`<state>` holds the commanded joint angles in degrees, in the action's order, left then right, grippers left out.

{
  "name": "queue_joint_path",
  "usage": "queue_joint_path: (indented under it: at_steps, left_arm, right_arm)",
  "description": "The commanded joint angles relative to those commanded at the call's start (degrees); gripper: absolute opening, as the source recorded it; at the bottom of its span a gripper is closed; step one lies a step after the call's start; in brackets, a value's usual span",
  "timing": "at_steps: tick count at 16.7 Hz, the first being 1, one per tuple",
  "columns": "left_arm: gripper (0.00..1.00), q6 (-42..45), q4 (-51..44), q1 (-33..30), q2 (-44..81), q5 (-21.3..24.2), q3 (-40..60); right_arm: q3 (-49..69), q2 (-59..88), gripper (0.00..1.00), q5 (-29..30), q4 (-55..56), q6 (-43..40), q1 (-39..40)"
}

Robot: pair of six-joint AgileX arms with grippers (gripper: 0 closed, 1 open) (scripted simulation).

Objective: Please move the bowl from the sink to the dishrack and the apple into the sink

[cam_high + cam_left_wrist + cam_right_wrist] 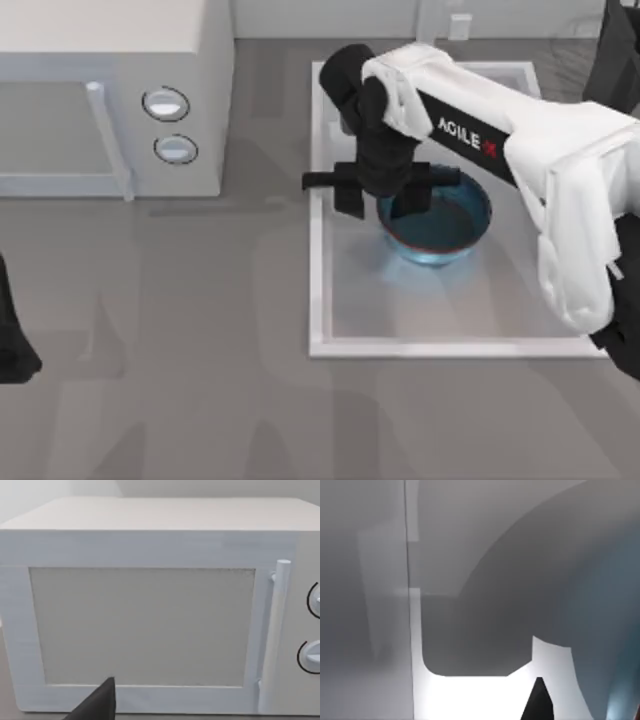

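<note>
The right tool (pixel 388 195) is hanging low over the sink (pixel 322 200), reaching in from the right side of the desk (pixel 200 400) on a white arm marked AGILEX. Its dark wrist block is sitting over the left edge of the bowl (pixel 445 225), and a dark crossbar is spreading out to either side just above the rim. One dark finger is showing to the left of the bowl, outside its wall; the other is showing inside the bowl, so the tool is spread open with the rim between them. In the right wrist view a dark fingertip (pixel 537 702) is poking up beside a curved blue-grey wall that appears to be the bowl, very close.

The bowl is resting on the pale floor of the sink, roughly in the middle and a little toward the far end. It looks as though it is not yet lifted, so I judge the first step, moving it to the dishrack, is only at the grasping stage. The apple step also appears to be outstanding.

The left arm is waiting at the left edge of the desk, its wrist camera facing the white microwave (pixel 150 625), which is standing at the far left.
</note>
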<state>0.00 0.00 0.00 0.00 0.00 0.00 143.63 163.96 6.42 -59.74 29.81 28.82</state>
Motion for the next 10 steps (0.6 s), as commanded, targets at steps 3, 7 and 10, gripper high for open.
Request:
queue_joint_path:
  at_steps: [3,7,10]
  left_arm:
    - [1.0,0.0,0.0,0.0,0.0,0.0,0.0]
    - [1.0,0.0,0.0,0.0,0.0,0.0,0.0]
    - [1.0,0.0,0.0,0.0,0.0,0.0,0.0]
  right_arm:
    - [0.0,0.0,0.02,0.0,0.0,0.0,0.0]
    - [0.0,0.0,0.0,0.0,0.0,0.0,0.0]
    - [0.0,0.0,0.0,0.0,0.0,0.0,0.0]
